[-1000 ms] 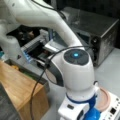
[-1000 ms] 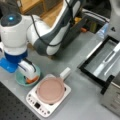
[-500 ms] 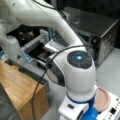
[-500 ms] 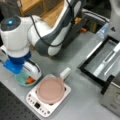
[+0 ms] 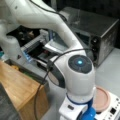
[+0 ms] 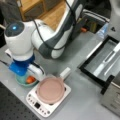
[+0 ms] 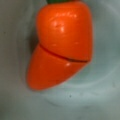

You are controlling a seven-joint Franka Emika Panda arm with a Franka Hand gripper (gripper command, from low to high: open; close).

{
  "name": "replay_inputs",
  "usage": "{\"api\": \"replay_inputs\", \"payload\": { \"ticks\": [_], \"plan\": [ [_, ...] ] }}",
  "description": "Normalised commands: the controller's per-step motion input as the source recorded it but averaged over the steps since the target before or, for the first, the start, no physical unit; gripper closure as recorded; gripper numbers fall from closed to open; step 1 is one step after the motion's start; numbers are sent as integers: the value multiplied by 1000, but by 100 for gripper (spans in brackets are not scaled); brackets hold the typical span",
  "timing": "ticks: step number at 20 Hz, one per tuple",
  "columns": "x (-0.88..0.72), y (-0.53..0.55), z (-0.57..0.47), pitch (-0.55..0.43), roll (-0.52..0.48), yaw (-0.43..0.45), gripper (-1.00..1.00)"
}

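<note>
An orange toy carrot [image 7: 61, 43] with a cut line across its middle and a green top lies in a pale teal bowl [image 7: 100, 95] and fills the wrist view. In a front view the carrot [image 6: 30, 79] shows in the bowl [image 6: 23, 82] at the left. My gripper [image 6: 24, 74] hangs straight above it on a blue mount, under the arm's white wrist [image 6: 18, 37]. Its fingers are hidden by the wrist and do not show in the wrist view. The blue mount [image 5: 87, 115] also shows at the bottom edge of a front view.
A pink pan [image 6: 50, 89] with a white handle [image 6: 65, 73] sits on a white hotplate [image 6: 37, 105] right of the bowl. A toaster oven with its door [image 6: 100, 60] open stands at the right. Wooden furniture [image 5: 20, 92] stands behind the arm.
The wrist has come down a little over the bowl. The pan and hotplate have not moved.
</note>
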Motion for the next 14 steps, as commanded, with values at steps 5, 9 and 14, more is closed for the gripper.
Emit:
{"api": "replay_inputs", "payload": {
  "ticks": [5, 9, 14],
  "plan": [
    [-142, -194, -93, -124, 152, 37, -100],
    [-157, -106, -92, -155, 167, 55, -100],
    [-183, -33, -78, -148, 170, 60, -100]
  ]
}}
